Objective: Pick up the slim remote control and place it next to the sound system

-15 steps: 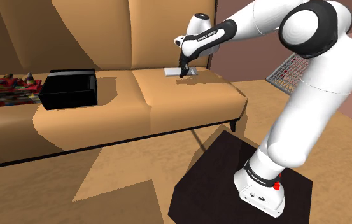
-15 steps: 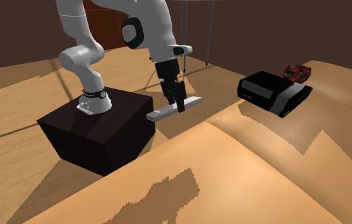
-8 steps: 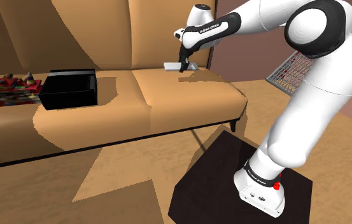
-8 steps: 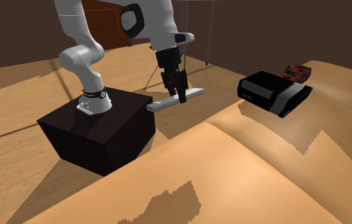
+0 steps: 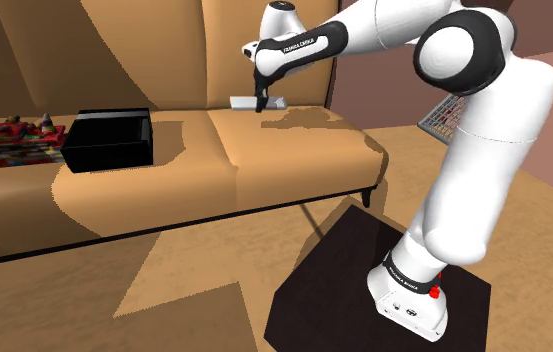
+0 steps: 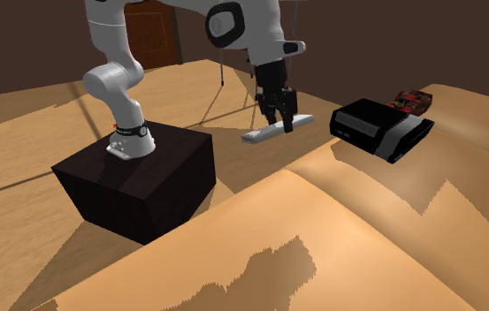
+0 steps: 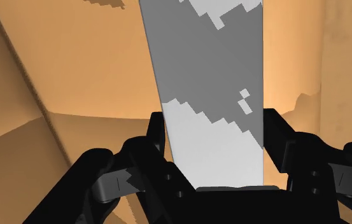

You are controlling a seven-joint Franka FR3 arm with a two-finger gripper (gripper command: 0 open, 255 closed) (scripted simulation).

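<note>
So we've got the gripper (image 5: 260, 106) clamped on the slim remote (image 6: 264, 132), w/ the fingers (image 7: 158, 143) tight on both long edges and the remote up in the air, resting on nothing. It's plain light grey. We can't make out any surface detail, just blotchy shading. In the wrist view its far end runs off the frame, so we can't see the full length, and the near end is tucked down b/w the finger bases. In the shoulder view the fingers cover its middle and only the two ends stick out either side.

The sound system (image 5: 109, 140) is the black box on the tan sofa (image 5: 264, 160). The remote hangs well apart from it, toward the shoulder view's right and higher than its top. In the second exterior view the remote is on the sound system's left, approx level w/ it, w/ a clear gap b/w them.

Just beyond the sound system there's some red stuff (image 6: 413, 98), half hidden by it, and tbh we can't tell what it is. The arm's (image 6: 114, 84) upper part is cut off by the second exterior view's top edge.
</note>
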